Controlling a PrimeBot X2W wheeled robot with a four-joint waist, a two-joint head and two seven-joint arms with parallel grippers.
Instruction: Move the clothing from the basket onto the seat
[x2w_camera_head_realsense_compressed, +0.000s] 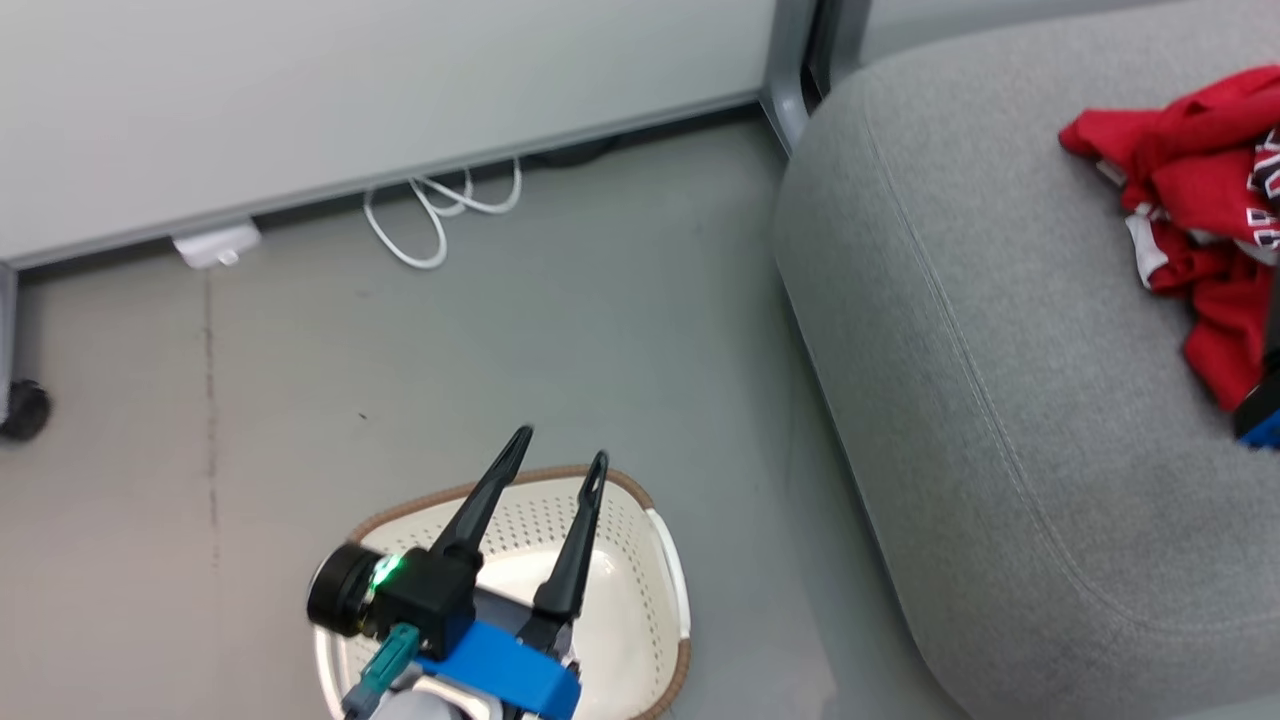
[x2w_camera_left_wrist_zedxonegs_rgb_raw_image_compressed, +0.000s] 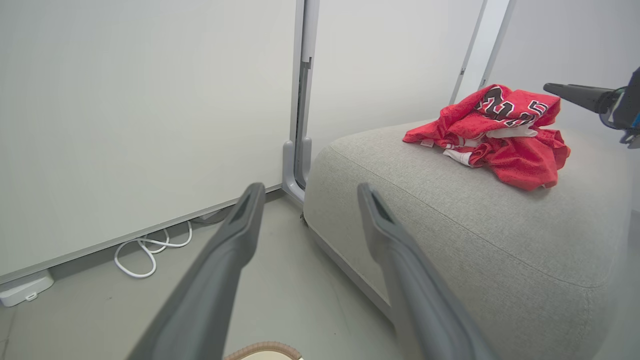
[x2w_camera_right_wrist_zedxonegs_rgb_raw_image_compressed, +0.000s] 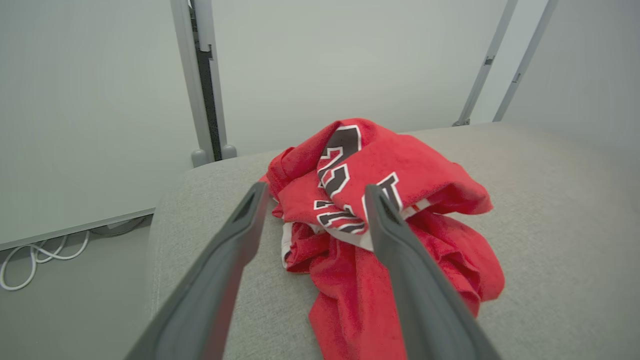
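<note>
Jaws apart, left gripper (x2w_camera_head_realsense_compressed: 562, 446) above basket (x2w_camera_head_realsense_compressed: 640, 560), right gripper (x2w_camera_right_wrist_zedxonegs_rgb_raw_image_compressed: 316, 188) aimed at clothing (x2w_camera_right_wrist_zedxonegs_rgb_raw_image_compressed: 420, 175)

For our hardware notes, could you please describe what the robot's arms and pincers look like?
The left pincer has two long, tapering dark grey fingers with slotted tips, mounted on a black housing with a glowing green light, a blue bracket and a teal plug. The right pincer has the same dark grey fingers.
</note>
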